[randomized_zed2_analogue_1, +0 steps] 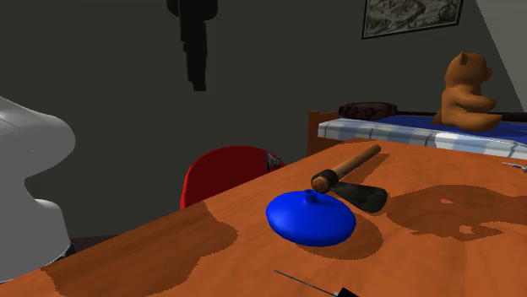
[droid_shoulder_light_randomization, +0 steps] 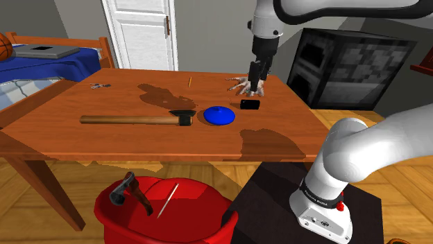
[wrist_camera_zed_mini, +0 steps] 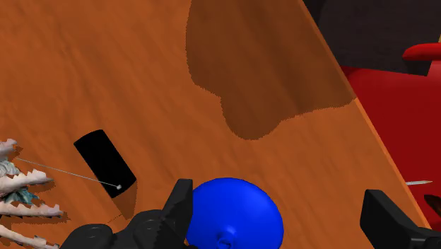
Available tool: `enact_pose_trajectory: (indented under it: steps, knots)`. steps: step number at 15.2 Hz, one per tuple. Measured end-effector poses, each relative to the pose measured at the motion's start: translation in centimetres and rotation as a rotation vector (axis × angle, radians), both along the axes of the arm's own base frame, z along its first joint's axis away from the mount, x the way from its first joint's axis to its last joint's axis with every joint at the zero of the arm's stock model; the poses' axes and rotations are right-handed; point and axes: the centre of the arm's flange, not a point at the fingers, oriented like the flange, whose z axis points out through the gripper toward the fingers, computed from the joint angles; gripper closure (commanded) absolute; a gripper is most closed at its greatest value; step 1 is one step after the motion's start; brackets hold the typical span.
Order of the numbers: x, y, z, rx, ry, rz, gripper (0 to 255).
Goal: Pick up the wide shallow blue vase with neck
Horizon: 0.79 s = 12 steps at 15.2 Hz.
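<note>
On the table (droid_shoulder_light_randomization: 83, 104), at the shoulder view's centre, the blue vase (droid_shoulder_light_randomization: 221, 115) sits squat and round, neck up, just right of the hammer (droid_shoulder_light_randomization: 132, 120) head; being round, it has no long axis to favour. Farther back and up-frame, the hand (droid_shoulder_light_randomization: 256, 89) hangs released, grasping nothing. In the wrist view the vase lies below the hand, nearer one finger (wrist_camera_zed_mini: 180, 205) than the other, so a small sideways correction should precede descent.
</note>
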Motion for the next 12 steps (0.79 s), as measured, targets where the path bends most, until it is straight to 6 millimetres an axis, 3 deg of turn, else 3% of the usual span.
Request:
enact_pose_trajectory:
  steps: [2,12]
  knots:
    - [0.4,-0.1,-0.4,0.002,0.001,-0.005,0]
    - [10.8,-2.6,-7.6,0.036,0.011,-0.094,0]
